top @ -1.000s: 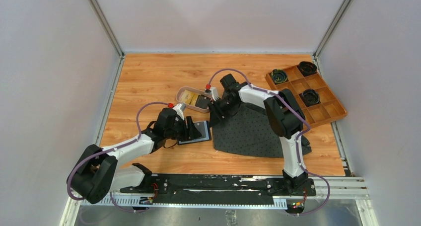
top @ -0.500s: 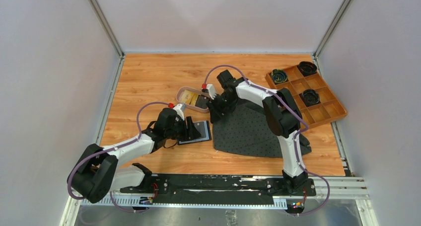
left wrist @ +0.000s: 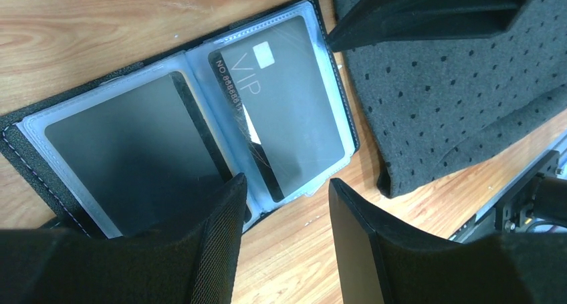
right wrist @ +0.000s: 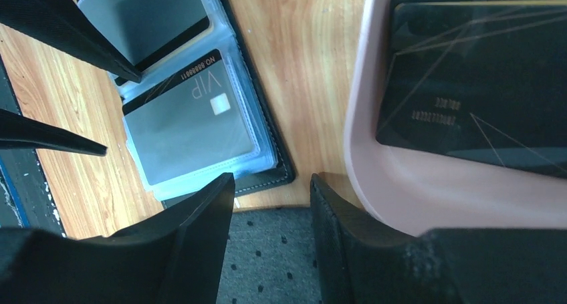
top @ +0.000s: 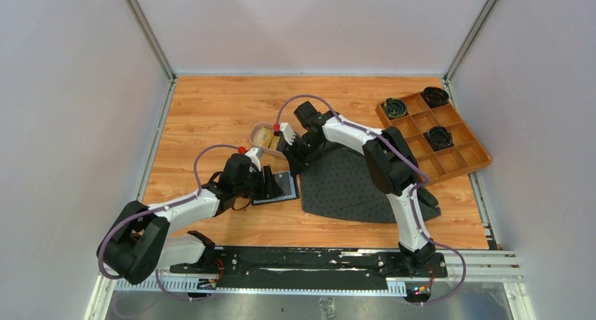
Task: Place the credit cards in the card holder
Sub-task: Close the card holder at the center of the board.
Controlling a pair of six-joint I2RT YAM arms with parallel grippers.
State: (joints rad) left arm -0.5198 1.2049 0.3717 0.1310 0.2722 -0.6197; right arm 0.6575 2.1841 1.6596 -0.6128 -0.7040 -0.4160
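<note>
The black card holder (top: 283,187) lies open on the wood, left of the cloth. Its clear sleeves hold a grey VIP card (left wrist: 287,110) (right wrist: 190,127) on one page and another grey card (left wrist: 127,150) on the other. My left gripper (left wrist: 286,182) (top: 270,183) is open and low at the card holder's (left wrist: 200,137) near edge, with nothing between its fingers. My right gripper (right wrist: 271,178) (top: 294,158) is open and empty over the gap between card holder (right wrist: 267,177) and pink tray (right wrist: 364,157). A black credit card (right wrist: 481,83) lies in the tray, and a gold one (top: 264,136) shows beside it.
A dark dotted cloth lies right of the card holder, under the right arm. An orange-brown compartmented box (top: 457,158) with dark round items stands at the back right. The two grippers are close together over the card holder.
My right gripper has moved left, from the cloth's corner towards the tray and card holder, and its jaws have narrowed a little. The left arm has stayed in place.
</note>
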